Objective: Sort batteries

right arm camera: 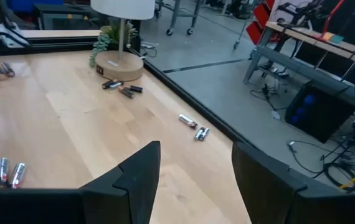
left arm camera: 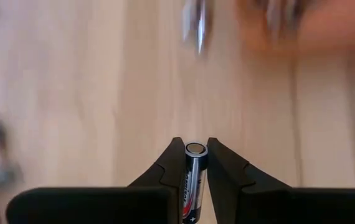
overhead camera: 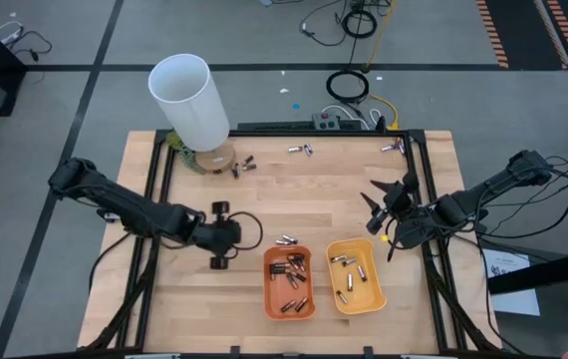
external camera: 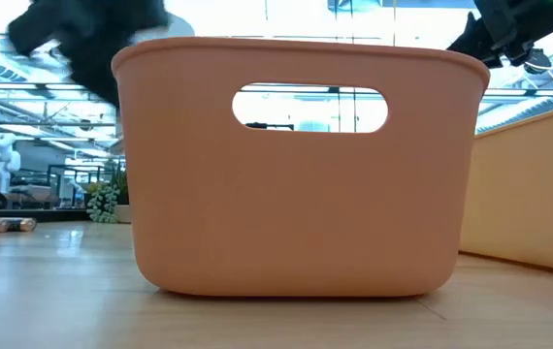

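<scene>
Batteries [overhead camera: 290,281] already fill both trays, orange [overhead camera: 273,299] and yellow [overhead camera: 373,297], yet loose cells [overhead camera: 300,150] lie scattered across the worktop [overhead camera: 294,189] beyond both tools. The left tool [left arm camera: 196,163] is clamped on one dark battery [left arm camera: 194,180] between its fingers, visible only from its wrist; overhead hides it. The right tool [right arm camera: 195,163] hovers spread, empty.

The desk [overhead camera: 214,309] is pale wood with a light grain, framed in black. An orange tray [overhead camera: 289,283] sits at lower centre of the high view, a yellow tray [overhead camera: 356,275] beside it. The batteries [overhead camera: 293,276] are silvery or dark with coppery ends. At upper left, the white tube [overhead camera: 190,100] stands on a tan base. The black left gripper [left arm camera: 194,163] pinches a silver-and-black battery [left arm camera: 194,180].
</scene>
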Controlling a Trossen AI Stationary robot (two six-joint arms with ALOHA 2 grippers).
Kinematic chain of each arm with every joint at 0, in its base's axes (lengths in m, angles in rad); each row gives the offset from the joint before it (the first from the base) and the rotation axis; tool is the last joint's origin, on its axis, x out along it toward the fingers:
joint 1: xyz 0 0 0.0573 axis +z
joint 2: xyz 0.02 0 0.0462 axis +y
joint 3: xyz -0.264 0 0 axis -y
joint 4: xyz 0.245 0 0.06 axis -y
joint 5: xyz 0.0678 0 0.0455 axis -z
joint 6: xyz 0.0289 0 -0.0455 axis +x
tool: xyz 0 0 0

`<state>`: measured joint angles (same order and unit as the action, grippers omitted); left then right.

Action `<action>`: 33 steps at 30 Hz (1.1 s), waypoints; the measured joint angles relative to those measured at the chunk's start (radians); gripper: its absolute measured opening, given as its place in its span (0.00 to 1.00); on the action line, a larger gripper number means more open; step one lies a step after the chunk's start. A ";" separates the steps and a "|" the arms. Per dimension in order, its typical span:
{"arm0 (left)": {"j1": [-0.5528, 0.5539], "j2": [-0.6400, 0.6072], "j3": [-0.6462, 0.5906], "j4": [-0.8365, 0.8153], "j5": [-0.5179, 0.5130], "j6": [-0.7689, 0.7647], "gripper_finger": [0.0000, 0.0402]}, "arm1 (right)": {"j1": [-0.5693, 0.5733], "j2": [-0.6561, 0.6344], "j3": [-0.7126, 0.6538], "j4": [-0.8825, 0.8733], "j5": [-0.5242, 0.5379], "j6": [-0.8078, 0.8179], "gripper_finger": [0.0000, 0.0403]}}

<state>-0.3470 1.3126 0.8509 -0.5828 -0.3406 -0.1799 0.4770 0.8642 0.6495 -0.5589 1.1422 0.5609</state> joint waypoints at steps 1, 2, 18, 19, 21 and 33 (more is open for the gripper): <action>0.001 -0.005 0.000 0.083 -0.012 0.046 0.12 | 0.000 0.000 0.000 0.006 -0.004 0.000 0.48; 0.002 -0.005 0.000 0.166 -0.018 0.096 0.12 | 0.000 0.000 0.000 0.015 -0.015 0.000 0.48; 0.123 0.309 0.000 1.219 0.307 0.455 0.12 | 0.000 0.000 0.000 0.066 -0.136 0.077 0.48; 0.133 0.348 0.000 1.304 0.342 0.452 0.12 | 0.000 0.000 0.000 0.062 -0.155 0.091 0.48; 0.149 0.427 0.004 1.465 0.398 0.444 0.12 | 0.000 0.000 0.000 0.061 -0.184 0.105 0.48; 0.177 0.787 0.422 1.321 0.481 0.406 0.12 | -0.004 0.000 0.000 0.062 -0.332 0.064 0.48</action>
<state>-0.1699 2.0993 1.2727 0.7383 0.1403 0.2264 0.4726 0.8642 0.6495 -0.4965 0.8099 0.6253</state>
